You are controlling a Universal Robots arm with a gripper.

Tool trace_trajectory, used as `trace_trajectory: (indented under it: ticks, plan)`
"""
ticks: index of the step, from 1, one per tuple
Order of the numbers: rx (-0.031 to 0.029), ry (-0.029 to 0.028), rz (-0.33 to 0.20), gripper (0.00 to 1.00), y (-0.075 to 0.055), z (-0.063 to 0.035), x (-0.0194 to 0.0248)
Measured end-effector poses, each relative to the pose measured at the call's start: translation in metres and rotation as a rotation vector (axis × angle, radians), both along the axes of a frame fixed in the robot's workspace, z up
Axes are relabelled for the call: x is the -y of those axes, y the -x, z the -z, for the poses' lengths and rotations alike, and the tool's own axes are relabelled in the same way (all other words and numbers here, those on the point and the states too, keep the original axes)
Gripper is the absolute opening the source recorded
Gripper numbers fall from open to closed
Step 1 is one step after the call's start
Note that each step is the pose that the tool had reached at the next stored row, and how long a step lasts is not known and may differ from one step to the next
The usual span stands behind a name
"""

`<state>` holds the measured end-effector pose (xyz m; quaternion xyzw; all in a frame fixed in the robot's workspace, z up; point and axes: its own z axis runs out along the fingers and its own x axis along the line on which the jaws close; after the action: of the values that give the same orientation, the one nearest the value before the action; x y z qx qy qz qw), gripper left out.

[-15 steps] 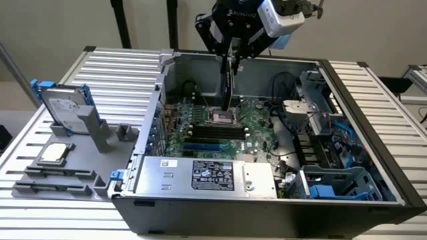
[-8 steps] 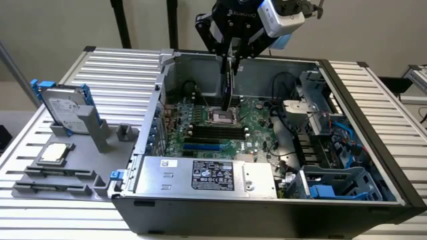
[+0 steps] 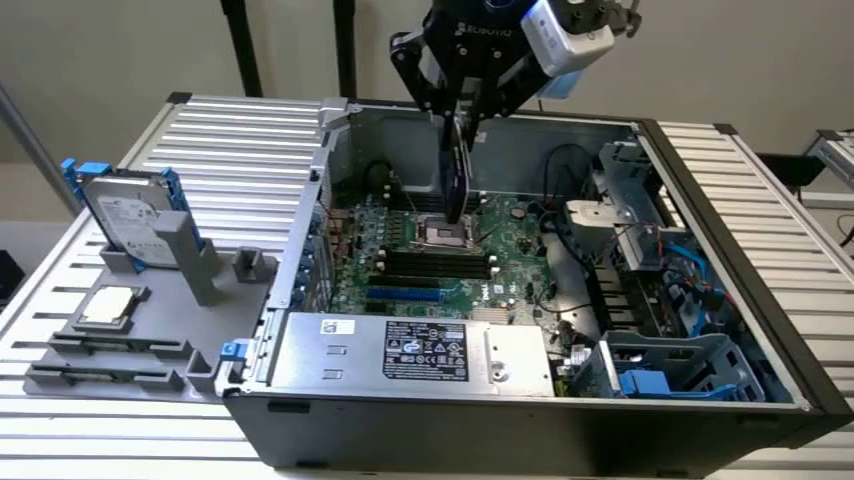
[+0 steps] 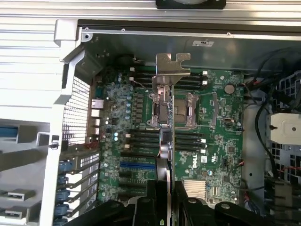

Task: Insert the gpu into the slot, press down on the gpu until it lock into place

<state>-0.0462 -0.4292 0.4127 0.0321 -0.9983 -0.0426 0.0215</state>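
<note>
Your gripper [image 3: 461, 112] is clamped shut on the card [image 3: 461, 170], which hangs inside the open case [image 3: 747, 330], above the board [image 3: 514, 250] and, as far as I can judge, clear of it. The card stands on edge: its long axis runs roughly level, front to back, with the silver bracket [image 4: 172, 66] at the far end, toward the case's back wall. The blue slot [image 3: 404, 295] lies flat along the board, apart from the card, nearer the power supply [image 3: 414, 350]. In my judgement, if you lower the card as it hangs, it strikes the socket or the memory slots [image 3: 427, 265]. The connector edge is not lined up with the slot, so pressing could jam or crack the card.
</note>
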Motion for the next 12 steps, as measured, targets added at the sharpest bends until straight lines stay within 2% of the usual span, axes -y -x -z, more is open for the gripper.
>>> trace_trajectory:
  ticks: [12]
  plan:
    - [0.0001, 0.0000, -0.218, 0.26, 0.0000, 0.0054, 0.0000]
